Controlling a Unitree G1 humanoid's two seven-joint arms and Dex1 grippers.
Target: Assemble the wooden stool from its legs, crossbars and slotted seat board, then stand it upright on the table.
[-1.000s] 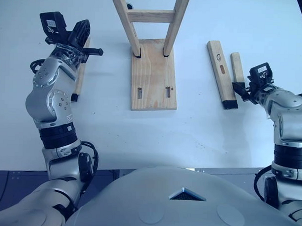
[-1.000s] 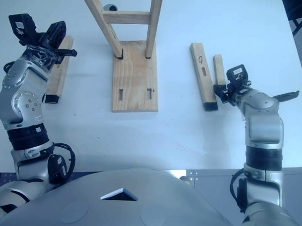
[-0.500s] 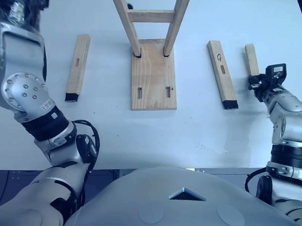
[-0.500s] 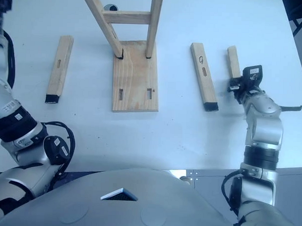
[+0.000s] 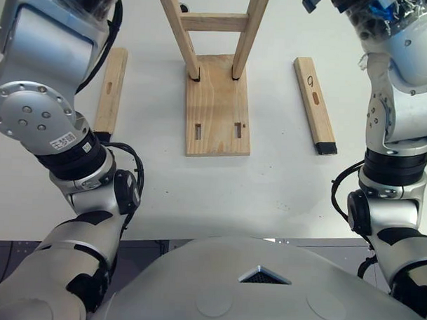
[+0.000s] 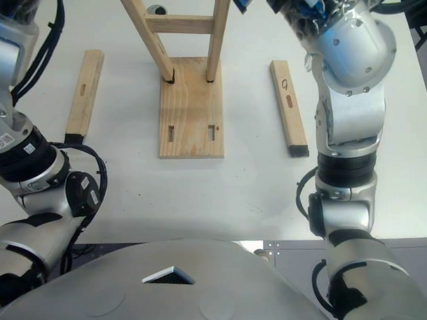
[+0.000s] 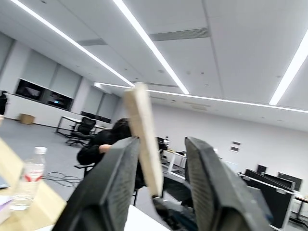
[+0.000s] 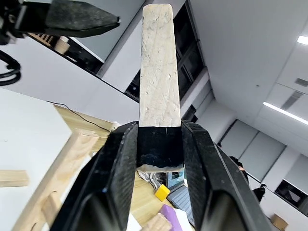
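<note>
Both arms are now standing raised high above the table [image 5: 282,190], whereas a second ago the grippers were lower, the left in the air over the left leg [image 5: 112,83] and the right down at the short crossbar [image 8: 158,72] beside the right leg [image 5: 314,104]. That crossbar is no longer lying on the table. The right gripper [image 8: 159,131] is clamping its black-tipped end, and the bare wood is sticking out past the fingertips. The left gripper [image 7: 162,142] is hanging with its fingers apart and gripping nothing. The crossbar is showing in the gap between them, close to one finger, though I cannot tell whether it is touching. The pick therefore looks finished, and the piece seems to be heading for a handover or a fitting. Below, the seat board [image 5: 217,107] is lying flat with a leg pair [image 5: 213,22] standing in its far slots and its near slots still waiting. Both loose legs are lying on either side of it, well apart from the grippers, so the stool is looking roughly half built.
</note>
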